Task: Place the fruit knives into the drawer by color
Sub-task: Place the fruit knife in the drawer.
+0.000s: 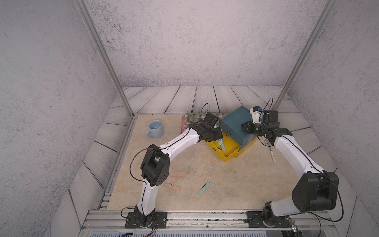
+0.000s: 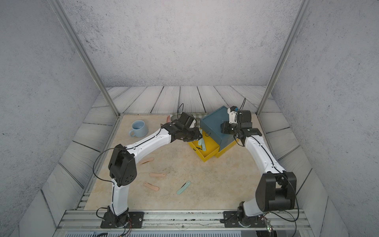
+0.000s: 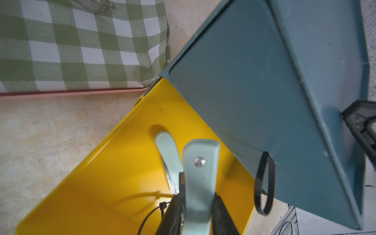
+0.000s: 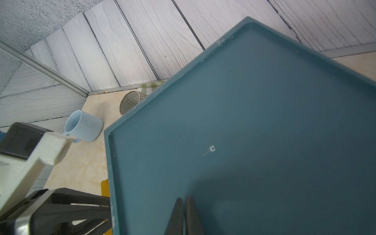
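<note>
- The left pincer (image 3: 199, 203) is clamped on a teal knife (image 3: 200, 162), holding it end-down over the open yellow drawer (image 3: 114, 162).
- Right under it, touching or nearly so, a 2nd teal knife (image 3: 167, 148) lies on the drawer floor with a sliver of blade showing.
- Just beside the pincer the chest (image 3: 244, 91) looms over the drawer. A black ring pull (image 3: 264, 183) hangs off its front, near the held knife.
- The right pincer (image 4: 185, 205) is closed on nothing, with its tips down on the chest top, seemingly steadying it.
- Well back from the left pincer, toward the arm bases, 3 pink knives (image 2: 157, 174) and a loose teal knife (image 2: 184, 187) lie on the table (image 2: 215, 180).
- The risk, as I judge it: let go this tilted, the knife could glance off the 2nd teal knife or the drawer wall and end up outside. A snag on the ring pull could also drag the chest if the right pincer slips.
</note>
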### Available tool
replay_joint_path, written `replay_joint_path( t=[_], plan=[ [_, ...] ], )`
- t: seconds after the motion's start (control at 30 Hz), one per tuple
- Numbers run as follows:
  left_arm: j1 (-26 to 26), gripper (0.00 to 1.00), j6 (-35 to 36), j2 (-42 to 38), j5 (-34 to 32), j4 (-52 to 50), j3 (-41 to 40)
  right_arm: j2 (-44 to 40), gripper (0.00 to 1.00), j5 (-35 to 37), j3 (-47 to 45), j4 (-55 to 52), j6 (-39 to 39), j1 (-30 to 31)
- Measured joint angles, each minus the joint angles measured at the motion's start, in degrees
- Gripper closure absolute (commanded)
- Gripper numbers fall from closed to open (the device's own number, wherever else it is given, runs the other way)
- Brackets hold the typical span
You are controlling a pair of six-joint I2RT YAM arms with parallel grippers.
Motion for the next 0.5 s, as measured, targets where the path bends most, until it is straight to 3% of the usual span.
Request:
replay_joint_path(
  t=[0.5],
  plan=[
    [-0.17,0.91,-1.09,4.96,1.22,-0.33,4.11,0.02,0.91,-0.07,-0.07,0.17,0.04,0.0]
  ],
)
